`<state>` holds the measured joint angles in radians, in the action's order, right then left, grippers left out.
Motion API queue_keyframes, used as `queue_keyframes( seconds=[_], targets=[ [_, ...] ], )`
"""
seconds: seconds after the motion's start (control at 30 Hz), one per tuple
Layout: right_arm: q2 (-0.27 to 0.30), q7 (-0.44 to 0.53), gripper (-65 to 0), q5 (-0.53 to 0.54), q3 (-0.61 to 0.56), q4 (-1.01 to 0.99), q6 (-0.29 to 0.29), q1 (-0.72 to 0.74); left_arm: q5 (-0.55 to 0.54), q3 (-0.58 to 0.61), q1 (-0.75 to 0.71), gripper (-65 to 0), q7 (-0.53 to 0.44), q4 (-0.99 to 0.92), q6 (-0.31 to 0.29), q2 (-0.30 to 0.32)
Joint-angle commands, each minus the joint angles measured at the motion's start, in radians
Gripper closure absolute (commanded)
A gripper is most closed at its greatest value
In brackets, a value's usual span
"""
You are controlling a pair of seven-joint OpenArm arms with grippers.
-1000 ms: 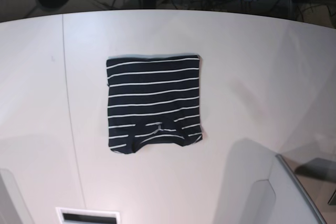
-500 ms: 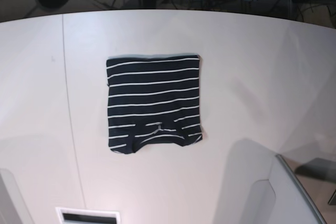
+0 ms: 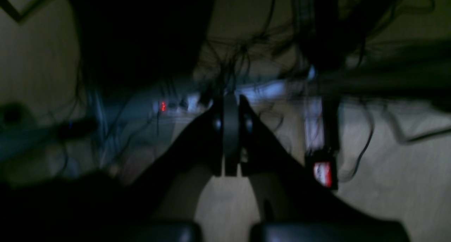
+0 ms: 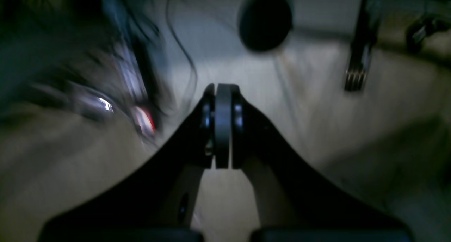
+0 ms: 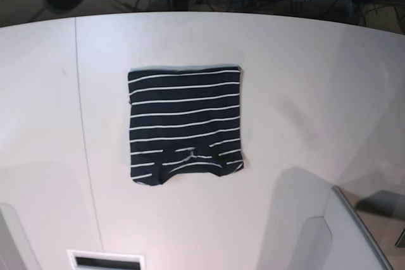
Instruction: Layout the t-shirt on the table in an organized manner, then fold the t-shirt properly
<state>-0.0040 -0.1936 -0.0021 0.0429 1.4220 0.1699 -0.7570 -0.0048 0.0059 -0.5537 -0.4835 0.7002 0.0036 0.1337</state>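
Both wrist views are dark and blurry, so the tangle of black cables (image 3: 243,55) and the long white power strip with a red light (image 3: 225,97) behind the table are hard to make out, and a round black thing (image 4: 265,20), maybe a stand foot, is just a smudge. In the base view both grippers are almost cut off at the top edge. The left gripper (image 3: 230,101) points out past the table with its black fingers (image 3: 248,129) pressed tight together and nothing between them. The right gripper (image 4: 222,90) points the same way, and its fingers (image 4: 206,129) are squeezed together on nothing too. The dark t-shirt with thin white stripes (image 5: 185,124) lies folded into a neat, almost square shape near the middle of the big smooth off-white table (image 5: 304,80), flat, with its collar at the near edge. Compared with a moment ago, the two grippers have moved further up and sideways at the top of the base view, while the t-shirt has stayed where it was.
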Motion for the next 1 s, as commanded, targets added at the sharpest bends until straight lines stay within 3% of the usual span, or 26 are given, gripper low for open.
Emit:
queue_keyframes(
  seconds=[0.0, 0.13, 0.3, 0.47, 0.53, 0.63, 0.7, 0.97],
  targets=[
    [0.006, -0.014, -0.2, -0.002, 0.004, 0.087, 0.013, -0.034, -0.001, 0.004, -0.035, 0.0, -0.021, 0.039, 0.002, 0.005],
    [0.006, -0.093, -0.6, -0.003, 0.002, 0.349, 0.012, -0.046, -0.001, 0.004, -0.128, 0.0, -0.021, 0.223, 0.002, 0.01],
    [0.006, -0.307, -1.4, -0.002, -0.03, 0.514, 0.001, 0.143, -0.002, -0.005, -0.214, 0.0, -0.021, 0.499, 0.002, 0.01],
    [0.005, -0.58, -16.5, 0.0, -0.176, 0.509, -0.151, 0.457, -0.004, -0.005, -0.21, 0.0, -0.014, 0.688, 0.002, 0.008],
    [0.002, -0.633, -24.8, 0.001, -0.223, 0.508, -0.158, 0.564, -0.004, -0.005, -0.211, 0.0, -0.014, 0.738, 0.002, 0.007],
    [-0.012, -0.656, -45.5, 0.003, -0.269, 0.432, -0.158, 0.71, -0.004, -0.004, -0.22, 0.0, -0.014, 0.77, 0.002, 0.007],
    [-0.032, -0.651, -54.2, 0.003, -0.271, 0.346, -0.162, 0.765, -0.004, -0.007, -0.236, 0.0, -0.014, 0.763, 0.002, 0.008],
    [-0.096, -0.462, -52.7, 0.004, -0.268, -0.028, -0.163, 0.913, -0.004, -0.008, -0.283, 0.0, -0.014, 0.751, 0.005, 0.024]
  ],
)
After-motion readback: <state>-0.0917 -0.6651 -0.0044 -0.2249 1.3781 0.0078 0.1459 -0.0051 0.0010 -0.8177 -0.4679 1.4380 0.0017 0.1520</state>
